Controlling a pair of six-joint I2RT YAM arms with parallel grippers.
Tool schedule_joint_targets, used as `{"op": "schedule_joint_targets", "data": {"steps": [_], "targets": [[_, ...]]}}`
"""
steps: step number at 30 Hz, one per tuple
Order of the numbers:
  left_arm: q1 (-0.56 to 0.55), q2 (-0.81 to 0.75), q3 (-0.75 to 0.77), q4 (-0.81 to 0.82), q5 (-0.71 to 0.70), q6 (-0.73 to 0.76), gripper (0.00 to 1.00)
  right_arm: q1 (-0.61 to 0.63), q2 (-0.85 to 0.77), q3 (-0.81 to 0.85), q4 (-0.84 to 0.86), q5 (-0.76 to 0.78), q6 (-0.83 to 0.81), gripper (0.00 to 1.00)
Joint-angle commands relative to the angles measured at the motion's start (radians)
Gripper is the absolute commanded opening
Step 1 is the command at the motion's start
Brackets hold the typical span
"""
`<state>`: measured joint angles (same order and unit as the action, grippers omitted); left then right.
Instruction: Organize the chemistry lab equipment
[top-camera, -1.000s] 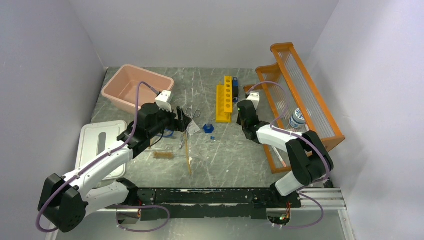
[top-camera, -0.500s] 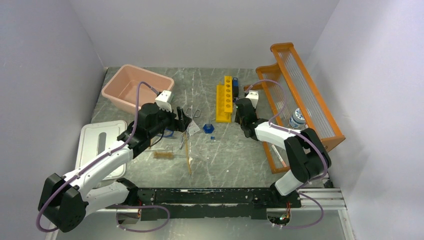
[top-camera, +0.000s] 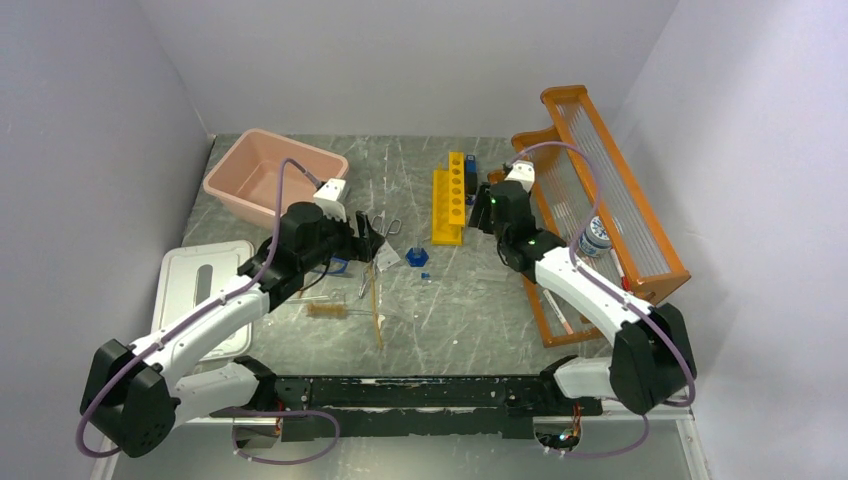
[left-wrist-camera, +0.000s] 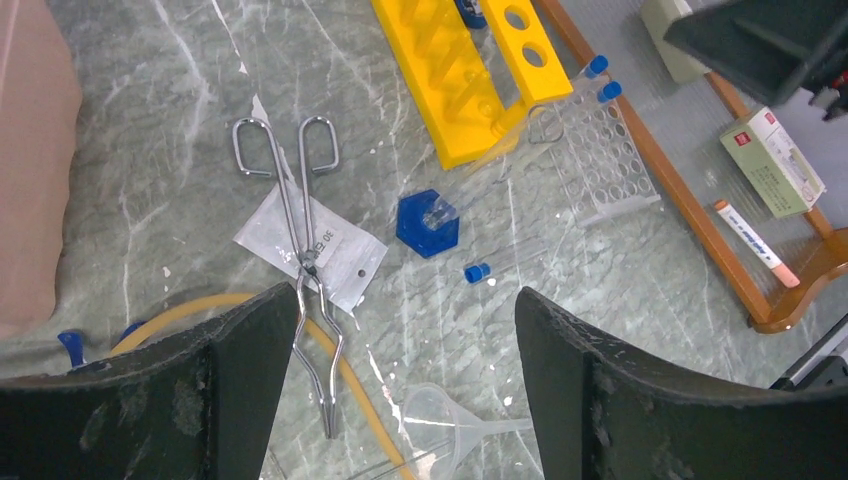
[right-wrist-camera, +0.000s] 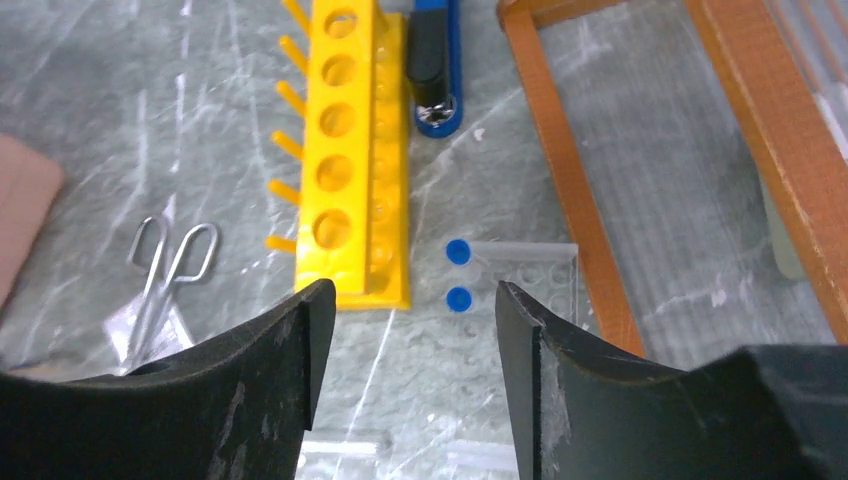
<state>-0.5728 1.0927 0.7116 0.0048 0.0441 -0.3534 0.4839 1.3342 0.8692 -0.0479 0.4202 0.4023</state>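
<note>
We judge the tidying to be at an early stage. The left gripper (left-wrist-camera: 405, 300) hangs with its jaws spread wide and nothing between them, over the clutter left of centre. There the metal scissors (left-wrist-camera: 300, 235) lie across the white packet (left-wrist-camera: 345, 255), and the amber rubber tubing (left-wrist-camera: 200, 303) curves just near of them. To their right are a clear measuring cylinder with a blue hexagonal base (left-wrist-camera: 428, 222), a tiny blue cap (left-wrist-camera: 477, 272) and a clear plastic funnel (left-wrist-camera: 440, 412). The wire tube brush (top-camera: 325, 310) lies nearer still.

The right gripper (right-wrist-camera: 415, 295) also has its jaws apart and grips nothing. It hovers over the yellow plastic test-tube rack (right-wrist-camera: 345, 150) and two blue-capped clear tubes (right-wrist-camera: 458, 272) just right of it.

Only a few things sit in the big orange shelf rack (top-camera: 570, 95) on the right: a small blue-capped bottle (top-camera: 595, 238), a little white box (left-wrist-camera: 775, 160) and a white pen (left-wrist-camera: 755, 240). We see nothing inside the pink plastic tub (top-camera: 230, 170) at far left. Nearly all the loose items are left to put away.
</note>
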Motion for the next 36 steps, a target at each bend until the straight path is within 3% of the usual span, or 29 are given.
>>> {"op": "schedule_joint_targets", "data": {"steps": [1, 6, 9, 16, 23, 30, 33, 36], "targets": [[0.002, 0.004, 0.076, -0.046, -0.009, -0.023, 0.83, -0.003, -0.078, 0.003, -0.137, -0.167, -0.085, 0.61], [0.002, 0.027, 0.123, -0.084, -0.042, -0.033, 0.82, 0.012, -0.107, -0.085, -0.132, -0.438, -0.182, 0.6], [0.003, 0.045, 0.151, -0.107, -0.127, -0.055, 0.81, 0.068, -0.067, -0.136, -0.079, -0.504, -0.248, 0.61], [0.004, 0.078, 0.227, -0.127, -0.225, -0.035, 0.82, 0.215, 0.085, -0.152, 0.073, -0.385, -0.284, 0.62], [0.004, 0.071, 0.275, -0.142, -0.248, 0.031, 0.82, 0.217, 0.249, -0.114, 0.114, -0.4, -0.344, 0.63], [0.006, 0.045, 0.265, -0.172, -0.247, -0.015, 0.82, 0.214, 0.291, -0.11, 0.142, -0.445, -0.355, 0.63], [0.005, 0.037, 0.262, -0.187, -0.238, -0.04, 0.81, 0.215, 0.304, -0.092, 0.097, -0.445, -0.351, 0.57], [0.005, 0.024, 0.255, -0.197, -0.236, -0.056, 0.81, 0.22, 0.304, -0.084, 0.054, -0.429, -0.327, 0.41]]}}
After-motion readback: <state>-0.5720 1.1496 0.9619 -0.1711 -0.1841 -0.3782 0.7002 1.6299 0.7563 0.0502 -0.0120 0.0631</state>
